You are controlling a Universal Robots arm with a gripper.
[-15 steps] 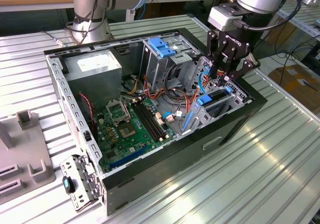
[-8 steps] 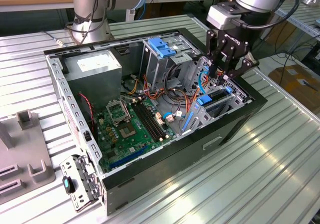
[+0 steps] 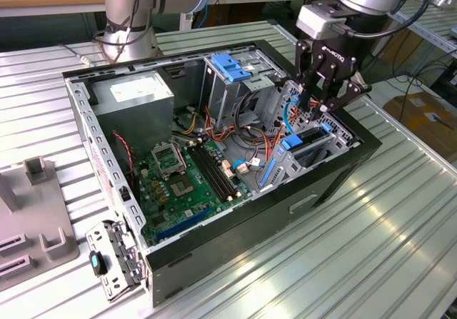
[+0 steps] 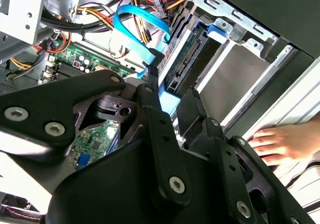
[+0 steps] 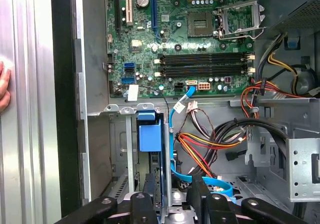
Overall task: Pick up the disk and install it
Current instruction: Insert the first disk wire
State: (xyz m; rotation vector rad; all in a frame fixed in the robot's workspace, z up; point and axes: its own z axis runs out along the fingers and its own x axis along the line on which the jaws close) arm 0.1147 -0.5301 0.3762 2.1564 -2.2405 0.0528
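The disk [image 5: 149, 136] stands on its edge in a narrow metal bay at the front corner of the open computer case [image 3: 335, 173]. Its blue plastic end faces the first wrist view. In the exterior view the disk leans a little inside this bay, with blue rails on its sides. In the second wrist view its green underside and black connector are seen deep in the same bay.

The gripper [image 3: 316, 108] hangs directly above the bay, pointing down into the case. The fingers [image 4: 153, 88] are apart with a narrow gap and they clamp nothing. Beside one finger lies a light blue flat cable [image 5: 172, 134], which runs from the circuit board [image 3: 186, 183] down past the bay. In the first wrist view one finger is in line with the edge of the disk; I cannot tell if it touches it.

Behind the bay, further inside the case, stands a grey cage with a blue latch [image 3: 232, 66] on top. Beside the cage sits a grey power supply box [image 3: 136, 94].

The case lies on its side on a ribbed metal desk [image 3: 371, 255]. A person's hand [image 4: 280, 141] rests on the desk just beside the black wall of the case.
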